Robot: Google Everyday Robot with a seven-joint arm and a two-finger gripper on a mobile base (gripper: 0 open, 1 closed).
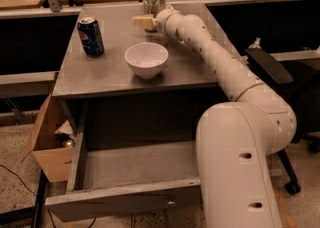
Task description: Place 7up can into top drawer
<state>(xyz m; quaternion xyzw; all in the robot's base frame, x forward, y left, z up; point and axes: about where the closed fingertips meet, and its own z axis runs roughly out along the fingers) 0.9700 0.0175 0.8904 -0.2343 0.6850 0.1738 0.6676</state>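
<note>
Positions are relative to the white bowl [146, 59], left to right.

- Brown cardboard box [47, 147]: on the floor, far lower left of the bowl, against the cabinet's left side. Flap open, some clutter inside that I can't identify.
- Pepsi can [90, 36]: upright on the counter [100, 72], left of the bowl and slightly behind it, well apart.
- Top drawer [125, 199]: below and in front of the bowl, pulled fully out. Interior is bare grey, and a small round knob [171, 203] sits on the front panel.
- The bowl itself is upright near the middle of the counter, toward the front edge.
- 7up can [150, 3]: upright on the back half of the counter, directly behind the bowl. It is not in the drawer.
- Tool [141, 21]: between the bowl and the 7up can, tan tip pointing left, low over the counter. It is right at the can's base, but I can't confirm contact.
- Tool state: can't tell whether it's open, closed or gripping.
- Arm [220, 62]: white, runs from the tool back to the right of the bowl and down to the big base at lower right.
- Dark chair [267, 64]: far right of the bowl, behind the arm.
</note>
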